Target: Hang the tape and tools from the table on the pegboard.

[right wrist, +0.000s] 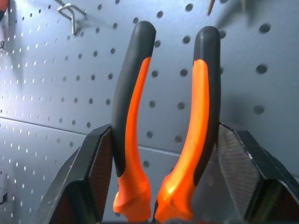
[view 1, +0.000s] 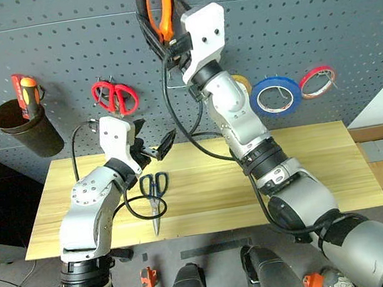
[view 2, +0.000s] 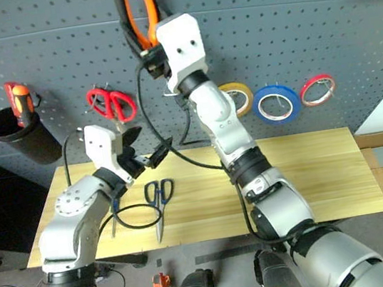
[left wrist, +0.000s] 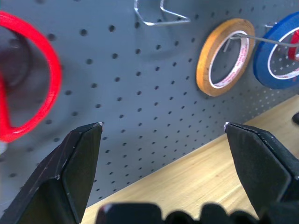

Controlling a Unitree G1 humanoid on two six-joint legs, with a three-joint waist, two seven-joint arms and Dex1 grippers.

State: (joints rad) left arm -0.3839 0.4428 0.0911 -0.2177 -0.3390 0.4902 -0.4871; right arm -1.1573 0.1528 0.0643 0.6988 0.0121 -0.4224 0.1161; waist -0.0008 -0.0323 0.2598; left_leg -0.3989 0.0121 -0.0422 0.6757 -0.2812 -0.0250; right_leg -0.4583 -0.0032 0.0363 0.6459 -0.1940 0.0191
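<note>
Nearest, black-handled scissors (view 1: 154, 190) lie on the table (view 1: 311, 169). Above them, the left gripper (view 1: 154, 146) hangs spread wide, empty. Farther, the right gripper (right wrist: 159, 154) clamps the pliers (right wrist: 163, 116) against the pegboard (view 1: 303, 18), up and to the left of the hung blue tape (view 1: 276, 95).

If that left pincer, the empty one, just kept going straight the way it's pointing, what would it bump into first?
Most likely the dark grey perforated pegboard. The left pincer is open and faces a bare patch of the board, between the red-handled scissors and the yellow tape roll. Depth is hard to judge.
</note>
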